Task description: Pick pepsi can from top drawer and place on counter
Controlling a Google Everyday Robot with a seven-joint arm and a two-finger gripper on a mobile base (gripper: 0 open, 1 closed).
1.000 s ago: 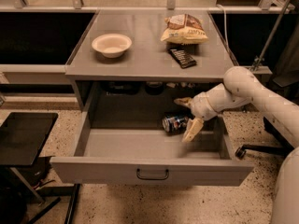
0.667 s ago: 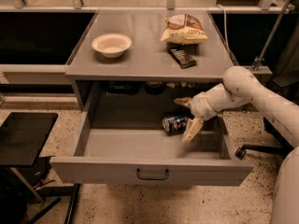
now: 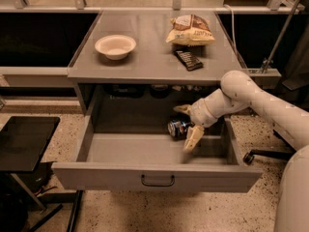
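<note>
Gripper (image 3: 182, 128) sits in the right rear of the wide shallow grey metal top drawer (image 3: 96, 174), jaws spread wide. We see the small blue aluminium pepsi can (image 3: 177, 127) between them on the drawer floor, lying on its side, long axis roughly left-right, silver end facing left. We cannot tell whether the jaws touch it. Above, the flat matte grey worktop (image 3: 149, 64) carries a cream bowl (image 3: 115, 46), a crinkled snack bag (image 3: 189, 30) and a flat dark packet (image 3: 188, 60).

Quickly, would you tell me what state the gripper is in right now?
Gripper: open, inside the top drawer, its fingers on either side of the pepsi can, not holding it.
</note>
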